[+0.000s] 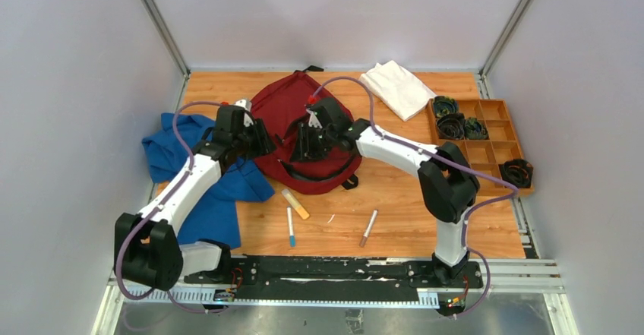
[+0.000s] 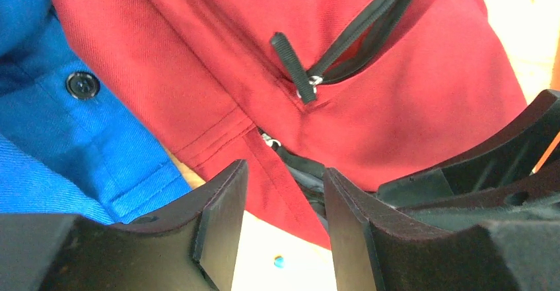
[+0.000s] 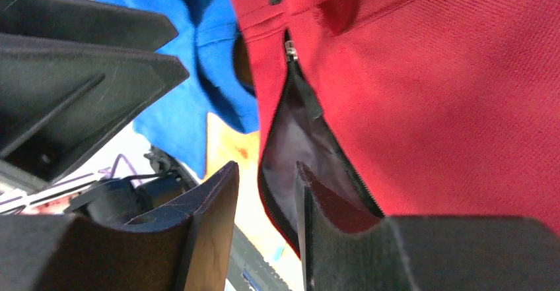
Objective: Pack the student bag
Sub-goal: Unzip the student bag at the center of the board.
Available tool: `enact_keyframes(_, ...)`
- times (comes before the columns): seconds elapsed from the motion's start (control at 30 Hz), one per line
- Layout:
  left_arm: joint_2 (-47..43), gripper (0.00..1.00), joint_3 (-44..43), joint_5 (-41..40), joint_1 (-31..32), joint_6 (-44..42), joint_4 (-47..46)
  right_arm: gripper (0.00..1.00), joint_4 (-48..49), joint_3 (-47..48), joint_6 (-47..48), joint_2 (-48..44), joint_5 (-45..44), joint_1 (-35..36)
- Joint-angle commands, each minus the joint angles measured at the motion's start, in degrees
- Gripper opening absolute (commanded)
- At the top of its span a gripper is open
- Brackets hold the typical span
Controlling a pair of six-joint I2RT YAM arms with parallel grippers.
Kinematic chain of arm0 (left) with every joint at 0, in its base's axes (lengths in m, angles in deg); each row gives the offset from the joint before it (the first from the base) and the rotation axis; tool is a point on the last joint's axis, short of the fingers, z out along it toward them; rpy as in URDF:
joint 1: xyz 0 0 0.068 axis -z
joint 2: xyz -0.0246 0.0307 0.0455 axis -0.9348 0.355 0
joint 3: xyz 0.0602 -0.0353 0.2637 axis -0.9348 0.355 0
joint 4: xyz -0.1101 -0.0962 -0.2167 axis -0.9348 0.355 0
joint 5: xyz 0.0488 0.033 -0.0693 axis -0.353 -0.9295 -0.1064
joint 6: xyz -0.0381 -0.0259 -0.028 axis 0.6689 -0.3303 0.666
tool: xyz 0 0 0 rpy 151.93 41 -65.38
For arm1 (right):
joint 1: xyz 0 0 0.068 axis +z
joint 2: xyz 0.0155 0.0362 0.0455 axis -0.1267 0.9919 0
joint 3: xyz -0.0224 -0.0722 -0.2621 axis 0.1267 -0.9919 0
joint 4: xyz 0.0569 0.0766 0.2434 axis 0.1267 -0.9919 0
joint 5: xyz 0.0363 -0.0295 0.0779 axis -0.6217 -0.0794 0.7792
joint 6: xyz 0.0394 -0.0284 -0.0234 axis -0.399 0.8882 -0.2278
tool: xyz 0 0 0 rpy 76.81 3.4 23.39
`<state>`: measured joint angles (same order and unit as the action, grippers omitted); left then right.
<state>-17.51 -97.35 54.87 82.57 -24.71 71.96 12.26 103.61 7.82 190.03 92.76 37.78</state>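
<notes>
The wooden worktop (image 1: 425, 221) sits between pale walls, with the arms' bases at its near edge. Only the top view takes in the whole layout. It shows the student bag (image 1: 285, 107) lying flat in the middle of the far half, with both arms reaching in over it. The left wrist view alone shows a black zip pull (image 2: 294, 66) at the end of a partly open zip on the red fabric. It also shows a dark button (image 2: 82, 85) on the blue garment (image 2: 59, 152) beside the bag. The right wrist view best shows a pocket (image 3: 294, 149) gaping open, with grey lining inside.

The left tool (image 2: 284, 231) hangs over the bag's left edge with its fingers spread and nothing between them. A second zip and a strip of bare worktop show through the gap. The right tool (image 3: 267, 231) is over the bag's middle, its fingers likewise apart. One finger lies at the pocket mouth and the other outside it, and the pocket's black zip edge runs through the gap unsqueezed. The two tools are close together, each a black shape at the edge of the other's view.

The blue garment spreads over the worktop left of the bag, touching it and lying under the left arm. A white folded cloth (image 1: 399, 88) lies beyond the bag to the right, apart from it. An orange tray (image 1: 494, 134) of compartments at the right edge holds black coiled items. Nearer the bases lie a yellow marker (image 1: 295, 203), a blue-tipped pen (image 1: 291, 226) and a brown pen (image 1: 368, 228), each apart from the others.
</notes>
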Motion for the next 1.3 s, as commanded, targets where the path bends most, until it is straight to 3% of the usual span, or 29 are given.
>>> enact_keyframes(0.0,3.0,0.52,0.1,0.3,-0.3,4.0,1.3,0.37,-9.6,4.0,6.8,4.3,-3.1,2.2)
enact_keyframes(0.13,5.0,0.53,2.4,2.3,-0.3,5.9,-1.1,0.22,-9.5,2.7,8.7,4.8,-1.8,4.0)
enact_keyframes(0.2,6.6,0.54,2.4,3.0,-0.3,6.3,-1.4,0.19,-7.9,1.4,9.0,4.3,-0.4,4.7)
enact_keyframes(0.63,11.4,0.59,3.4,6.1,-0.3,9.1,-4.2,0.18,-9.0,-1.4,14.4,3.6,-6.8,10.8)
enact_keyframes(0.97,12.4,0.5,4.3,4.3,-0.3,10.2,-5.4,0.17,-6.9,-3.0,14.7,2.6,-6.5,11.0)
enact_keyframes(1.1,12.8,0.38,4.7,4.3,-0.4,10.3,-5.9,0.17,-5.7,-4.2,14.6,2.0,-6.8,11.6)
enact_keyframes(1.27,13.0,0.07,5.0,5.1,-0.4,10.2,-6.6,0.17,-5.2,-4.1,14.3,2.2,-7.3,12.1)
